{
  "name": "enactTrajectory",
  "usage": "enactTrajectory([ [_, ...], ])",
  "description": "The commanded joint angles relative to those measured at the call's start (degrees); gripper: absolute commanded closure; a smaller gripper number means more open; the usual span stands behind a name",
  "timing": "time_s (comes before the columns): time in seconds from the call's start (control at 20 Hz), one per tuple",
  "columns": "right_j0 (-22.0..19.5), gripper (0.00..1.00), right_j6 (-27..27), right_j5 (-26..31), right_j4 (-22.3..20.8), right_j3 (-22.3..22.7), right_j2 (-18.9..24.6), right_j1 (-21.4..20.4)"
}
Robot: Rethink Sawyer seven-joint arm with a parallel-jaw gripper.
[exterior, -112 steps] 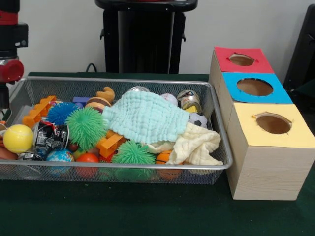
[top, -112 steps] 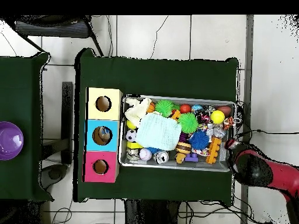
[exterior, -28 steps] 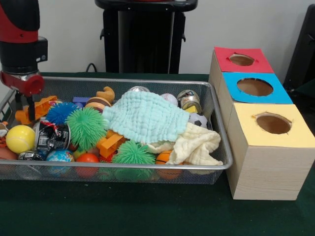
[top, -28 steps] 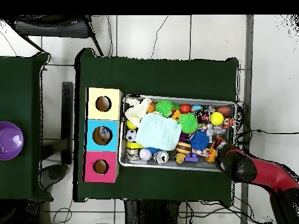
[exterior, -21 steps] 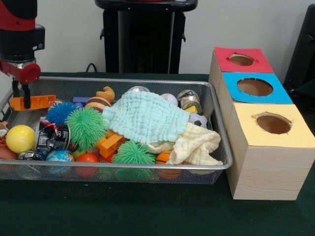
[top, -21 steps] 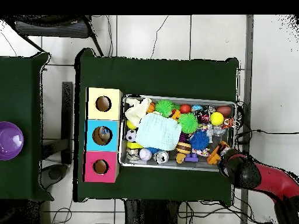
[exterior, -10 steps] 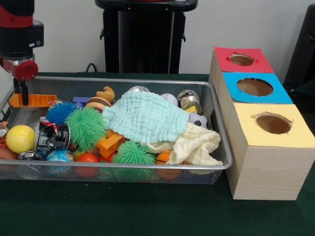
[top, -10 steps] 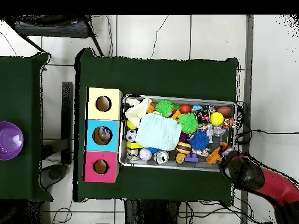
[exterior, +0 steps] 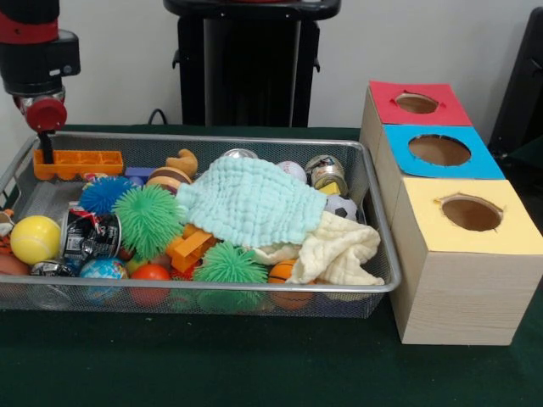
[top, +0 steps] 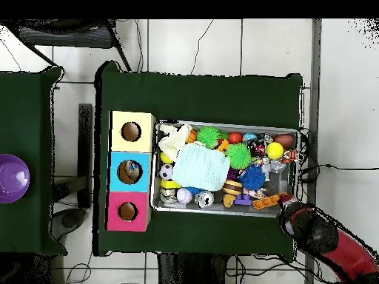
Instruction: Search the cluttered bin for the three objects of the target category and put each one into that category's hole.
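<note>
Pincer (exterior: 44,155) pinching the orange block (exterior: 78,163) by one end inside the bin (exterior: 254,139); off-centre grip could let it swing and drop.

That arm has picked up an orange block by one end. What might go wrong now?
The gripper holds the long orange block only at one end, so it may tilt or slip back down in the bin. The boxes stand at the bin's opposite end, a long carry. The block looks longer than the yellow box's hole, so it may catch.
</note>
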Motion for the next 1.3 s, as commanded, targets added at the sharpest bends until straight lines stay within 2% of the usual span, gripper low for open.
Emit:
enactTrajectory([
  [0.05,-0.65,1.00,11.01,1.62,5.30,7.83,-1.62,2.19],
  [0.35,-0.52,1.00,9.67,-1.27,6.80,9.57,-2.30,1.97],
  [0.5,0.50,1.00,6.43,-3.73,4.15,8.65,-3.08,2.20],
  [0.55,0.62,0.00,4.86,-4.45,3.22,8.22,-3.15,2.22],
  [0.7,3.51,0.00,5.51,-4.43,3.08,7.81,-5.47,0.95],
  [0.95,6.06,0.00,5.11,0.51,5.81,9.42,-5.77,-5.15],
  [1.15,6.16,0.00,4.05,3.02,6.99,10.58,-4.65,-9.30],
  [1.2,5.97,0.00,3.73,2.60,6.70,10.16,-4.46,-8.66],
  [1.3,5.85,0.00,2.71,4.15,7.18,9.31,-3.12,-10.28],
])
